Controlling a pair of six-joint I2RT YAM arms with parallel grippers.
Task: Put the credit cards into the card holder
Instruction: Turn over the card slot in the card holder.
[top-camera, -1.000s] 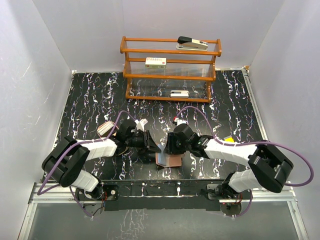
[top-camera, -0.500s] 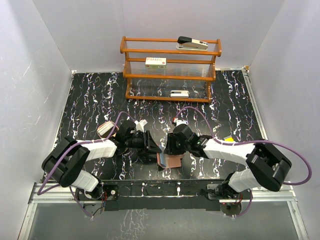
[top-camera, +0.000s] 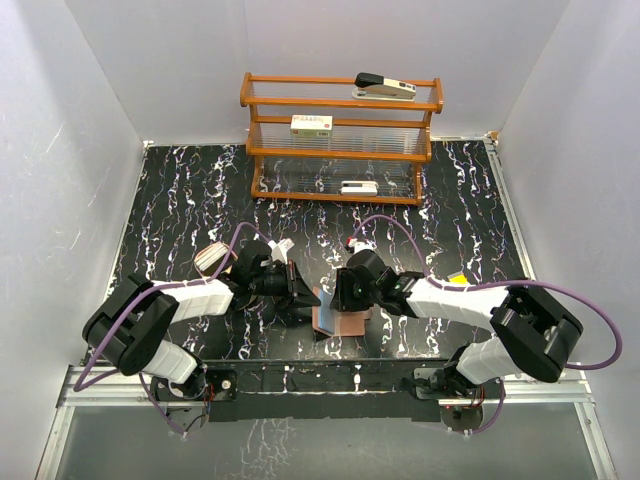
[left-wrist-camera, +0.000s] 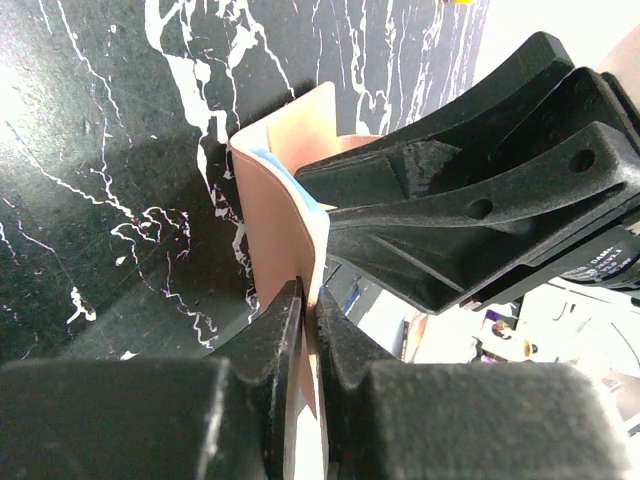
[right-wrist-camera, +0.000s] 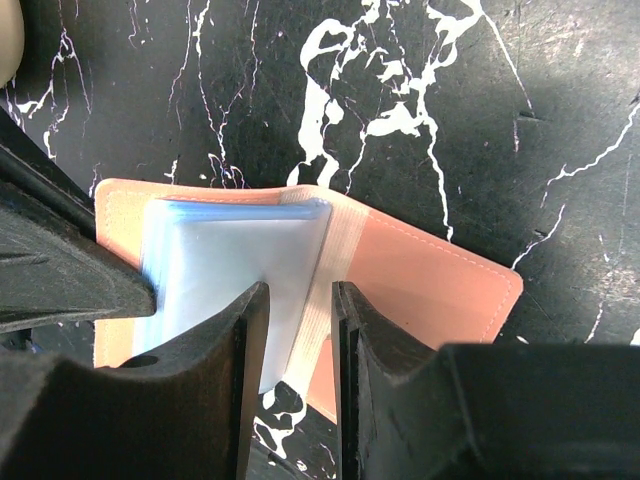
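The reddish-brown card holder (top-camera: 340, 320) lies open near the table's front edge, between both grippers. My left gripper (top-camera: 308, 296) is shut on its left cover (left-wrist-camera: 285, 230) and holds that cover upright. The bluish-grey pockets (right-wrist-camera: 235, 270) fan out inside. My right gripper (right-wrist-camera: 300, 320) hangs over the spine (right-wrist-camera: 335, 250), jaws a narrow gap apart, the pockets' edge showing between them; it also shows in the top view (top-camera: 342, 297). The right cover (right-wrist-camera: 430, 290) lies flat on the table. No credit card shows in any view.
A wooden rack (top-camera: 340, 140) at the back holds a stapler (top-camera: 385, 87) and white boxes (top-camera: 311, 125). A tan tray (top-camera: 212, 258) sits behind my left arm. A small yellow thing (top-camera: 458, 278) lies by my right arm.
The card holder's left cover has been raised a little and the holder stands more open. Both arms have barely moved.
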